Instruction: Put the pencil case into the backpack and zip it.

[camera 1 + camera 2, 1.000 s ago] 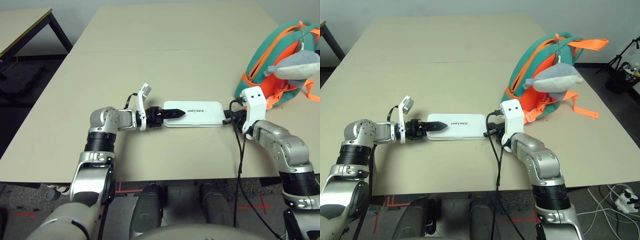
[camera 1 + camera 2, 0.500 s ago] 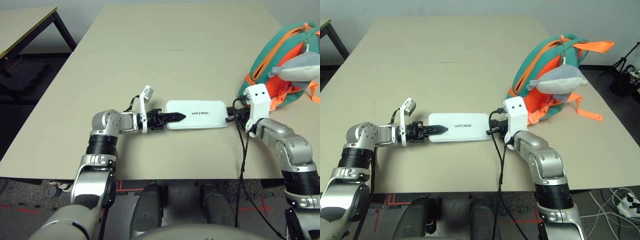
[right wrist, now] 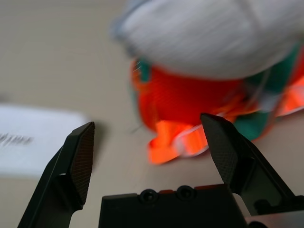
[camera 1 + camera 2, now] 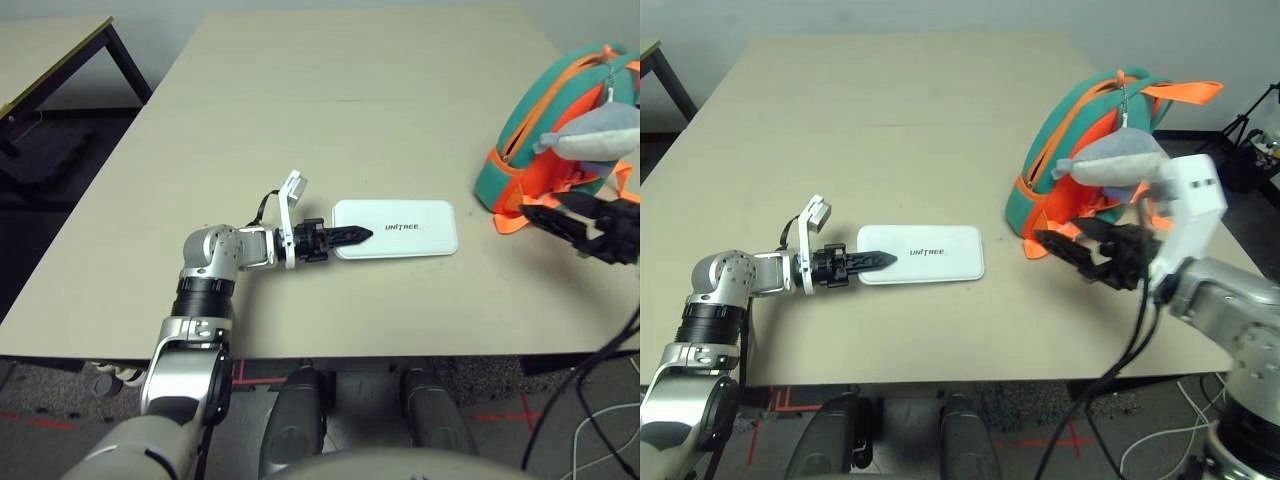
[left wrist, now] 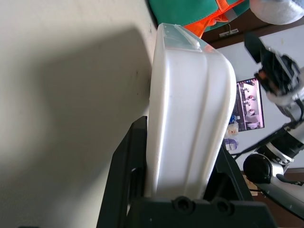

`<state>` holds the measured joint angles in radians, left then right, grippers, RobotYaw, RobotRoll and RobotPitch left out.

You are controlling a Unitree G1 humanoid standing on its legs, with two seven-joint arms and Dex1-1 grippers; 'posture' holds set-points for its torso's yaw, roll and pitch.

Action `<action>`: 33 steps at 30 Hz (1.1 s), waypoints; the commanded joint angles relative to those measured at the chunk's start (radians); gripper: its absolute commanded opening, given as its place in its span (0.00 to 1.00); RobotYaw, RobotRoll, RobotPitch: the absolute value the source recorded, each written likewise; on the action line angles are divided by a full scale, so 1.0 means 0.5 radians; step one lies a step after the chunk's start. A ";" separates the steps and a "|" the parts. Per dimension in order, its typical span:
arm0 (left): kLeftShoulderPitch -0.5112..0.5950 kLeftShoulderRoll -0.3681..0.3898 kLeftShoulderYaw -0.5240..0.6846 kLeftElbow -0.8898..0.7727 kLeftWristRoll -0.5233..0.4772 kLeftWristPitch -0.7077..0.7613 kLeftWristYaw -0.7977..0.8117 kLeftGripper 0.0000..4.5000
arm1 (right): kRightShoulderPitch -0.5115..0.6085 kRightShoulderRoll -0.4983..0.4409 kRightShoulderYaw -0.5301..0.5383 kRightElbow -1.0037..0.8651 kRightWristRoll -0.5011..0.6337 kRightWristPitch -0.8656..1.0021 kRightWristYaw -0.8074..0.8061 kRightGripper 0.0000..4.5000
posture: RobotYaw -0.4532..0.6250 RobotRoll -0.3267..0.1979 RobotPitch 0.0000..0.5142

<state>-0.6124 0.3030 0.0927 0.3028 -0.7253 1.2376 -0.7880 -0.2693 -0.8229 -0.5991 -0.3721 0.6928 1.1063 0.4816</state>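
Your left gripper (image 5: 178, 156) is clamped on one end of the white pencil case (image 4: 396, 228), near the table's front edge. Your right gripper (image 3: 152, 137) stands wide apart, holding nothing, before the backpack (image 4: 1070, 150), bare tabletop (image 4: 1010, 320) between case and backpack.

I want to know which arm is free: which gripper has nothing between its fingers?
The right gripper, open beside the backpack; the left gripper has the pencil case between its fingers.
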 commanded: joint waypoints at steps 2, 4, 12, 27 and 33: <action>0.012 -0.015 -0.054 0.031 0.077 -0.031 0.069 0.32 | -0.066 0.063 0.128 0.141 -0.187 -0.227 -0.133 1.00 | 0.39 0.62 0.31; 0.009 -0.015 -0.050 0.024 0.074 -0.028 0.075 0.32 | -0.095 0.083 0.185 0.195 -0.254 -0.305 -0.162 1.00 | 0.40 0.62 0.31; 0.027 0.008 -0.023 -0.011 0.069 -0.021 0.094 0.32 | -0.128 0.075 0.298 0.359 -0.443 -0.449 -0.238 1.00 | 0.42 0.62 0.31; -0.023 0.039 -0.062 0.041 0.104 -0.067 0.063 0.32 | -0.054 -0.113 0.085 0.430 -0.476 -0.349 -0.219 1.00 | 0.40 0.62 0.25; -0.049 0.054 -0.086 0.082 0.118 -0.089 0.043 0.32 | -0.169 0.004 0.175 0.604 -0.484 -0.531 -0.195 1.00 | 0.40 0.62 0.23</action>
<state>-0.6469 0.3178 0.0742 0.3174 -0.7166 1.2138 -0.7980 -0.3439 -0.8341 -0.5345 -0.0977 0.4581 0.8672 0.3751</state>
